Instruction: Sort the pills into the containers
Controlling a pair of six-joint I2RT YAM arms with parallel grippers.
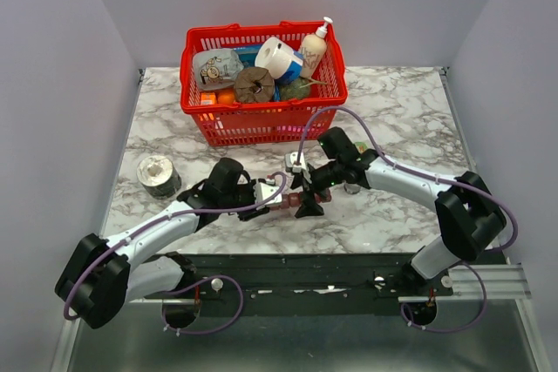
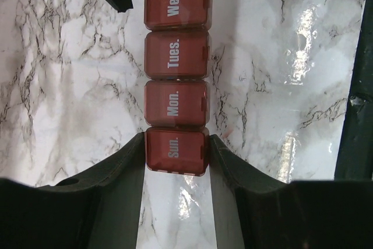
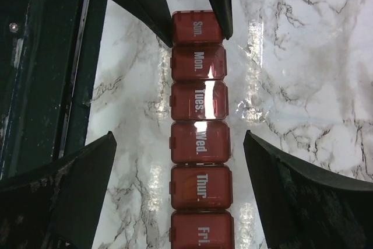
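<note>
Jaws of the left gripper (image 2: 176,151) are clamped on the "Sun." end compartment of the narrow dark red-brown plastic strip of square lidded containers (image 2: 176,56), one finger pressed against each side wall. We see the right gripper (image 3: 179,144) with its jaws wide apart, straddling the same strip at about the "Wed." compartment and clear of it on both sides. Every lid we can see, "Sun." through "Fri.", lies shut. The strip is held up above the white, grey-veined marble tabletop (image 1: 410,111), toward its near half, between the two arms. A round silver metal tin (image 1: 158,174) stands left of the left arm. A red plastic mesh basket (image 1: 261,124), filled with goods, sits at the far edge.
</note>
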